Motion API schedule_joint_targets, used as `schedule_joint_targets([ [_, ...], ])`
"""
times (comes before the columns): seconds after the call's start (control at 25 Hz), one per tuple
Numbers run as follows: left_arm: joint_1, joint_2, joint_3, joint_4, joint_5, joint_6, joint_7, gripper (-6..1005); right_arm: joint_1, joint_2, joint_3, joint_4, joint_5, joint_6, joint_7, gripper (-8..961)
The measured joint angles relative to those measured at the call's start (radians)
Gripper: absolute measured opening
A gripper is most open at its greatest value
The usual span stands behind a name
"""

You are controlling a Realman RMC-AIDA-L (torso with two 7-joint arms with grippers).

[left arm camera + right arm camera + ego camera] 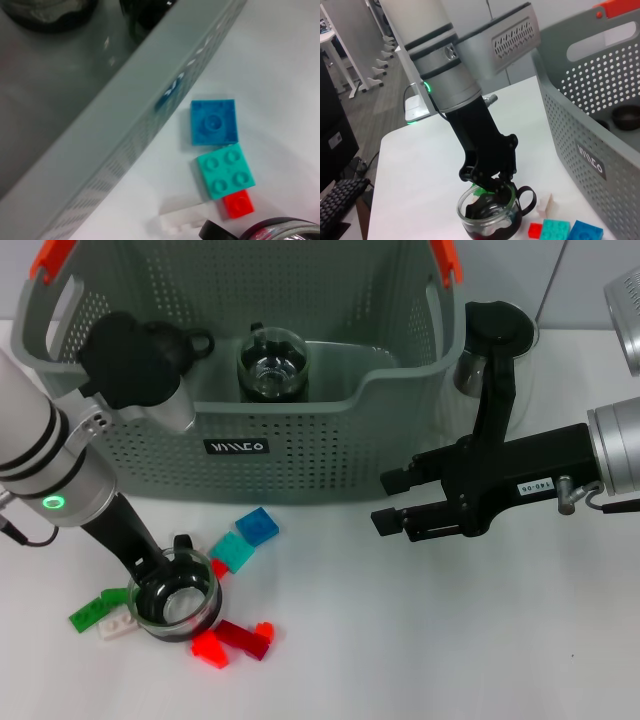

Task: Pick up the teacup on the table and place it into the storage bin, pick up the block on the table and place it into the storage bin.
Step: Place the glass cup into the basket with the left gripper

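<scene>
The glass teacup (177,597) stands on the table in front of the storage bin (300,455), with loose blocks around it. My left gripper (150,572) reaches down to its rim at the back left. In the right wrist view its fingers (492,182) straddle the teacup (492,216) rim, closed on it. A blue block (257,526) and a teal block (234,552) lie just right of the cup, shown close up in the left wrist view as blue block (214,121) and teal block (225,171). My right gripper (392,502) hangs open over the table to the right.
Inside the bin sit a dark cup (140,360) and another glass cup (272,365). The black camera mount of my right arm is outside the bin's right end. Green (93,613), white (118,627) and red blocks (210,648) lie near the front edge.
</scene>
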Motion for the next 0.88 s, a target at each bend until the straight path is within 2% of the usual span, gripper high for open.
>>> schedule_joint_targets([
  [0.12, 0.0, 0.002, -0.012, 0.03, -0.011, 0.038, 0.011, 39, 0.0, -0.001, 0.0, 0.0, 0.001, -0.002, 0.0, 609],
  [0.2, -0.001, 0.005, -0.062, 0.097, -0.038, 0.102, 0.047, 39, 0.0, -0.001, 0.0, 0.0, 0.002, -0.002, 0.0, 609],
  [0.24, -0.004, 0.006, -0.127, 0.149, -0.065, 0.15, 0.081, 39, 0.0, -0.001, 0.0, 0.0, 0.002, -0.002, -0.001, 609],
  [0.28, -0.004, 0.006, -0.127, 0.149, -0.065, 0.15, 0.081, 39, 0.0, -0.001, 0.0, 0.0, 0.002, -0.002, -0.002, 609],
  [0.36, -0.026, 0.02, -0.279, 0.202, -0.138, 0.24, 0.15, 39, 0.0, 0.0, 0.0, 0.0, 0.003, -0.002, -0.003, 609],
  [0.4, -0.033, 0.026, -0.317, 0.204, -0.158, 0.263, 0.166, 39, 0.0, 0.0, 0.0, 0.0, 0.003, -0.002, -0.003, 610],
  [0.52, -0.065, 0.071, -0.488, 0.183, -0.294, 0.373, 0.23, 39, 0.0, 0.002, 0.0, 0.0, 0.004, -0.002, -0.003, 610],
  [0.6, -0.078, 0.114, -0.581, 0.14, -0.434, 0.43, 0.25, 39, 0.0, 0.002, 0.0, 0.0, 0.003, -0.002, -0.003, 610],
  [0.72, -0.065, 0.178, -0.627, 0.069, -0.646, 0.44, 0.246, 39, 0.0, 0.002, 0.0, 0.0, 0.002, -0.002, -0.003, 609],
  [0.8, -0.06, 0.196, -0.65, 0.045, -0.738, 0.418, 0.243, 39, -0.001, 0.0, 0.0, 0.0, 0.002, -0.002, -0.003, 609],
  [0.88, -0.068, 0.2, -0.678, 0.039, -0.779, 0.375, 0.239, 39, -0.001, 0.0, 0.0, 0.0, 0.002, -0.003, -0.003, 610],
])
